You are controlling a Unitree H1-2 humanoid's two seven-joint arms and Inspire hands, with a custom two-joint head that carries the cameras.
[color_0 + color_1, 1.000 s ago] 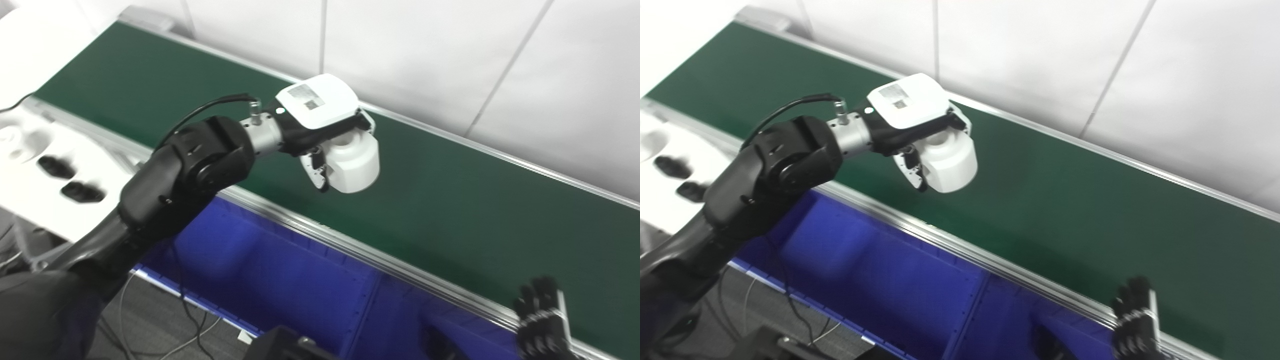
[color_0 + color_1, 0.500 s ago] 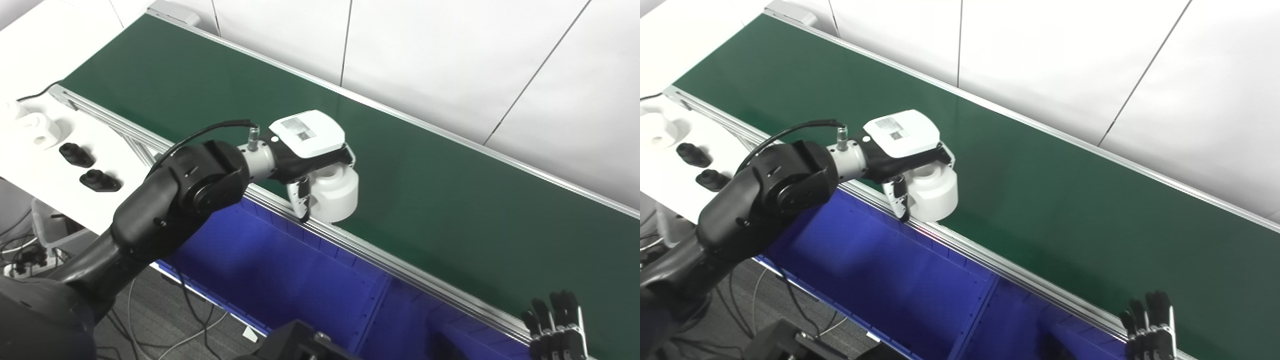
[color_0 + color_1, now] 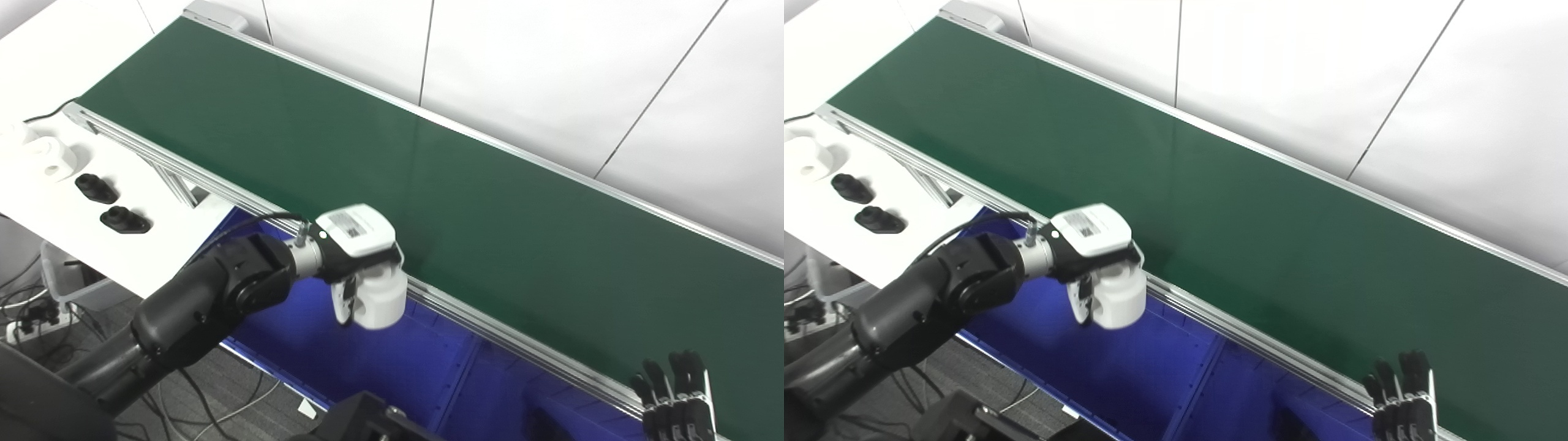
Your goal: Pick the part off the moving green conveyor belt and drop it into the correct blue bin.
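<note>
the left hand (image 3: 361, 257) grips the white part (image 3: 380, 297) over the blue bin (image 3: 318, 349), near the green belt (image 3: 490, 208); the right hand (image 3: 674, 401) waits, fingers apart, holding nothing.

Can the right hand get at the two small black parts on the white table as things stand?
Probably not. The right hand sits at the belt's far right end; the two small black parts lie far left, beyond the left hand holding the white cylindrical part.

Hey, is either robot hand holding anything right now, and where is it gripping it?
The left robot hand holds the white part from above, gripping its upper sides, over the blue bin. The right robot hand holds nothing.
</note>
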